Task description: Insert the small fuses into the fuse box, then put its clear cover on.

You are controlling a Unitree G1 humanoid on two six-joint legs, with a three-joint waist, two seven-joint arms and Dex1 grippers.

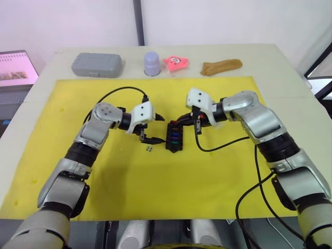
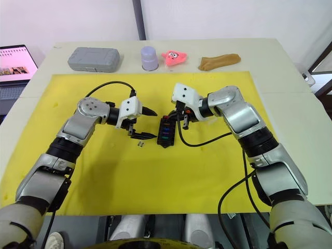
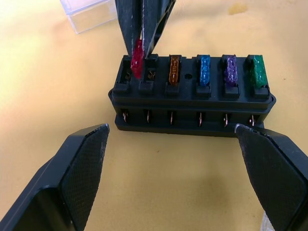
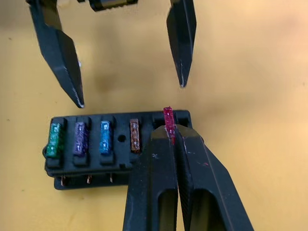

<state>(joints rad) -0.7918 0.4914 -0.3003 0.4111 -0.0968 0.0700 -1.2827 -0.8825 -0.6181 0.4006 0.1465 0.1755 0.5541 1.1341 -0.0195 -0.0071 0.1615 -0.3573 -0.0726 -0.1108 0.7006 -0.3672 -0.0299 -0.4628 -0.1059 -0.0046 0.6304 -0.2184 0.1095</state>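
Right claw [image 4: 172,137] clenched on red fuse [image 3: 137,58], tip just above an empty end slot of fuse box [image 3: 192,96] mid-mat, box's long axis running near-far; left claw [image 3: 180,166] released, beside it.

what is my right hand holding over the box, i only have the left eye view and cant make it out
observer: The right hand is shut on a red fuse, at the empty end of the fuse box.
operator: how many are in already
observer: Four sit in their slots: amber fuse, blue fuse, purple fuse and green fuse. The two slots at one end are unfilled.
operator: wheres the cover
observer: The clear cover lies on the yellow mat near the box's empty end, apart from it.
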